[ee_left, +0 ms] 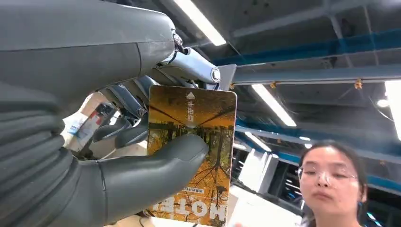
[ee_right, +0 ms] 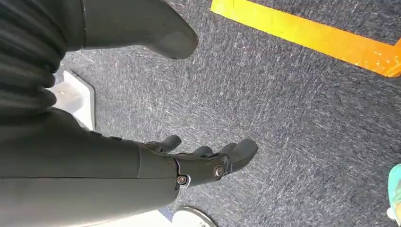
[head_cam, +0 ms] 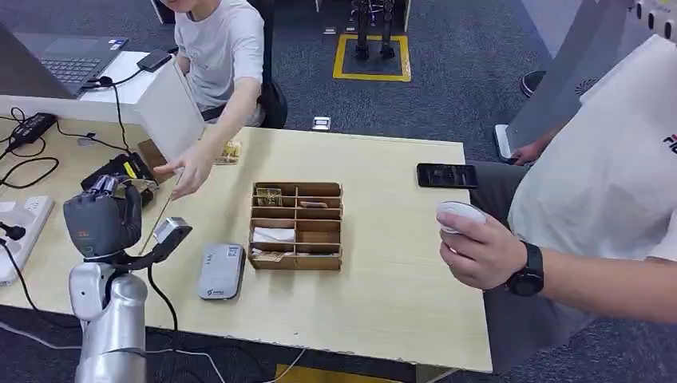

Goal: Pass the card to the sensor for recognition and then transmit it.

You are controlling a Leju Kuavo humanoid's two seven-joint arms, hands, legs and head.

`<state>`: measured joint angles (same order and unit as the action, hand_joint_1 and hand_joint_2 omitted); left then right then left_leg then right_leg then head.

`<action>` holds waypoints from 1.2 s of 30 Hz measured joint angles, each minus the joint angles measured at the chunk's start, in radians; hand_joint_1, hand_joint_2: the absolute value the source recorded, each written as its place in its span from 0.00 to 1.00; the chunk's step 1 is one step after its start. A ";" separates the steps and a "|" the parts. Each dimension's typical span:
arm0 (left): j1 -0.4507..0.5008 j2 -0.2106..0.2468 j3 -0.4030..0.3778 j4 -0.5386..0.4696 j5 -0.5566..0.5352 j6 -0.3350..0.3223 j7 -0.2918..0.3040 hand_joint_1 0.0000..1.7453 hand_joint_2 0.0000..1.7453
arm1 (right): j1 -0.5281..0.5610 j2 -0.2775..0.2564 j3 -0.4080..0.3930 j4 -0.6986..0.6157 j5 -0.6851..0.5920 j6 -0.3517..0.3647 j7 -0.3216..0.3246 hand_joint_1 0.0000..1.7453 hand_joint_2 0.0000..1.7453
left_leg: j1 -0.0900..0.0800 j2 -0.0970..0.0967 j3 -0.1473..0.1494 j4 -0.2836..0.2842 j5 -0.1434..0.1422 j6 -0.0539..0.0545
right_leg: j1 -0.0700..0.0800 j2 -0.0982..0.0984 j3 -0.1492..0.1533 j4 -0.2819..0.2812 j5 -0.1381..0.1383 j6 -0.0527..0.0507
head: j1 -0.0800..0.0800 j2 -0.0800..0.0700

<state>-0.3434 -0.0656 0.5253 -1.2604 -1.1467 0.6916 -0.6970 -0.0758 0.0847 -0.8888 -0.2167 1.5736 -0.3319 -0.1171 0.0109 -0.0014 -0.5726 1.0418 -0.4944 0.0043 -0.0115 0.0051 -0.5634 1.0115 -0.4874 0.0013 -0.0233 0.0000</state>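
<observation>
The light wooden surface (head_cam: 383, 279) carries a brown wooden organiser box (head_cam: 296, 226) of small compartments near its middle, with a flat grey rounded-corner sensor pad (head_cam: 220, 271) lying just beside the box on the robot's left. A black phone (head_cam: 446, 175) rests toward the far right edge. Two people in white shirts are near: one across the surface reaching a hand (head_cam: 186, 173) down toward it, another at the right holding a small white rounded device (head_cam: 459, 213).

The left hand (head_cam: 102, 219) is raised above the surface's left end, well apart from the sensor pad. Its thick grey thumb and darker fingers (ee_left: 124, 134) pinch the orange-and-yellow hotel card with an autumn-tree picture (ee_left: 191, 151), held upright. The right hand (ee_right: 198, 163) hangs over dark grey carpet (ee_right: 293, 123) with a yellow line; its fingers are apart, holding nothing.
</observation>
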 joint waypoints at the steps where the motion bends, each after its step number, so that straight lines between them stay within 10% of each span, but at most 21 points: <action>1: -0.002 0.000 0.004 0.000 0.001 0.000 0.000 1.00 1.00 | 0.000 0.000 0.001 0.000 0.000 0.000 0.000 0.00 1.00 | 0.000 0.000 0.000 0.000 0.000 0.000 | 0.000 0.000 0.000 0.000 0.000 0.000 | 0.000 0.000; 21: -0.015 -0.004 0.006 0.084 0.124 0.000 0.000 1.00 1.00 | 0.000 0.000 0.019 0.002 -0.018 0.000 0.005 0.00 1.00 | 0.000 0.000 0.000 0.000 0.000 0.000 | 0.000 0.001 -0.001 0.000 0.000 0.000 | 0.000 0.000; 22: -0.016 -0.004 0.006 0.089 0.127 0.000 0.000 0.05 1.00 | 0.000 0.000 0.020 0.002 -0.018 0.000 0.005 0.00 1.00 | 0.000 0.000 0.000 0.000 0.000 0.000 | 0.000 0.001 -0.001 0.000 0.000 0.000 | 0.000 0.000; 24: -0.016 -0.004 0.005 0.102 0.146 0.000 0.000 0.00 1.00 | 0.000 0.000 0.021 0.002 -0.018 0.000 0.005 0.00 1.00 | 0.000 0.000 0.000 0.000 0.000 0.000 | 0.000 0.001 -0.001 0.000 0.000 0.000 | 0.000 0.000; 25: -0.017 -0.003 0.005 0.110 0.156 0.000 0.000 0.00 0.00 | 0.000 0.000 0.021 0.002 -0.017 0.000 0.005 0.00 1.00 | 0.000 0.000 0.000 0.000 0.000 0.000 | 0.000 0.001 -0.001 0.000 0.000 0.000 | 0.000 0.000; 27: -0.017 -0.002 0.004 0.118 0.167 0.000 0.000 0.00 0.00 | 0.000 0.000 0.021 0.002 -0.016 0.001 0.005 0.00 1.00 | 0.000 0.000 0.000 0.000 0.000 0.000 | 0.000 0.001 -0.001 0.000 0.000 0.000 | 0.000 0.000; 28: -0.018 -0.003 0.004 0.122 0.177 0.000 0.000 0.00 1.00 | 0.000 0.000 0.021 0.002 -0.016 0.001 0.005 0.00 1.00 | 0.000 0.000 0.000 0.000 0.000 0.000 | 0.000 0.001 -0.001 0.000 0.000 0.000 | 0.000 0.000; 36: -0.046 0.003 0.003 0.192 0.249 0.000 0.000 0.00 1.00 | 0.000 0.000 0.021 0.002 -0.014 0.000 0.007 0.00 1.00 | 0.000 0.000 0.000 0.000 0.000 0.000 | 0.000 0.001 -0.001 0.000 0.001 -0.001 | 0.000 0.000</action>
<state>-0.3893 -0.0629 0.5280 -1.0685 -0.8973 0.6916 -0.6973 -0.0758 0.0847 -0.8679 -0.2144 1.5591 -0.3315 -0.1102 0.0109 -0.0010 -0.5725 1.0419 -0.4941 0.0039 -0.0115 0.0057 -0.5642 1.0115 -0.4866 0.0004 -0.0237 0.0000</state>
